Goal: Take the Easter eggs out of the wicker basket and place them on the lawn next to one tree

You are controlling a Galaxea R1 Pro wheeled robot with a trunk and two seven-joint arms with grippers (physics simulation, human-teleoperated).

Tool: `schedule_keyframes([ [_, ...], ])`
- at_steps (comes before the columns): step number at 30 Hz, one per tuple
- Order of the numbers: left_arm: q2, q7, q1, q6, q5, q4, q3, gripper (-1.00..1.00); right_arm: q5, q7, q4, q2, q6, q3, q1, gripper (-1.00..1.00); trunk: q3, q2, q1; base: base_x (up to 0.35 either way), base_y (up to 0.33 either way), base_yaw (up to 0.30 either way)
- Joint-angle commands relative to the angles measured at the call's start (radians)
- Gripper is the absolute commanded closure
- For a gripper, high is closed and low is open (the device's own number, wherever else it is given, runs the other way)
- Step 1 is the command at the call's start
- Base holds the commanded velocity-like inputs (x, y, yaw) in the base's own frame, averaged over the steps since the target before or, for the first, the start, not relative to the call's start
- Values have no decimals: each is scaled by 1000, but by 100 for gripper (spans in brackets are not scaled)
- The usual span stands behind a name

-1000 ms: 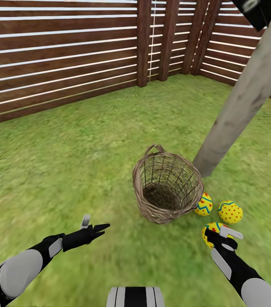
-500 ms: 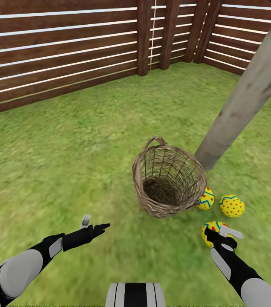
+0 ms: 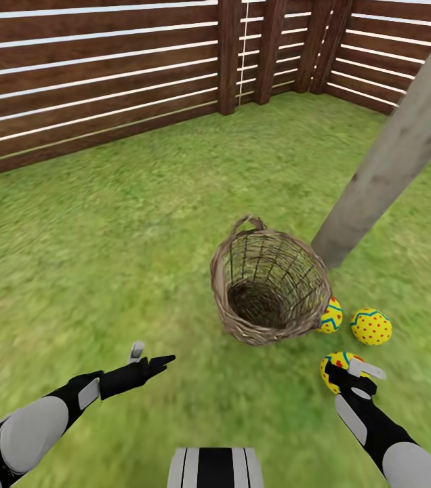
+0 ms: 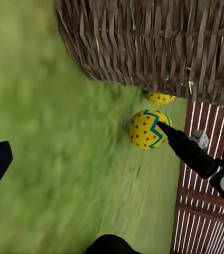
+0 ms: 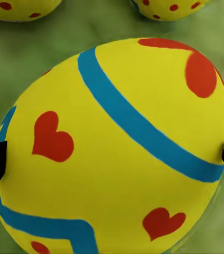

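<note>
- The wicker basket [image 3: 270, 285] stood upright on the lawn [image 3: 107, 237], its empty mouth facing up, just at the foot of the tree [image 3: 392, 149].
- Two eggs sat on the grass at the basket's four o'clock: one [image 3: 330, 316] touching the wicker, the dotted one [image 3: 371, 327] just beside it.
- The right gripper [image 3: 351, 377] had its jaws on either side of the third egg [image 5: 117, 148]; whether they clenched it I could not tell.
- The left gripper [image 3: 149, 362] hovered with jaws released, at the basket's eight o'clock.
</note>
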Motion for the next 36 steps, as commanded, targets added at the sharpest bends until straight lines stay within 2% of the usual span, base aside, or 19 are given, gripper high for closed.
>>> schedule_keyframes([
  [1,0,-4,0,9,-8,-1,9,-100,-11,-5,0,-1,-6,8,-1,100,-1,0,0,290,0,0],
  [5,1,-4,0,9,-8,-1,9,-100,-11,-5,0,0,-6,8,-1,100,-1,0,0,264,0,0],
  [19,5,0,0,9,-11,-2,8,-100,-11,-5,-1,-1,-11,5,-1,100,-1,0,0,73,-18,0],
  [27,5,-1,0,9,-11,-2,7,-100,-10,-5,-1,-1,-11,6,-1,100,-32,-2,4,1,0,0],
  [32,4,-1,0,9,-11,-2,8,-100,-10,-5,-1,-1,-11,6,-1,100,-32,-2,4,0,0,0],
  [33,4,-1,0,9,-11,-2,8,-100,-9,-5,-1,-1,-11,6,-1,-100,-32,-2,4,0,0,0],
  [36,2,-1,0,8,-11,-2,8,-100,-9,-5,-1,-1,-12,5,-1,-100,-32,-2,4,0,0,0],
])
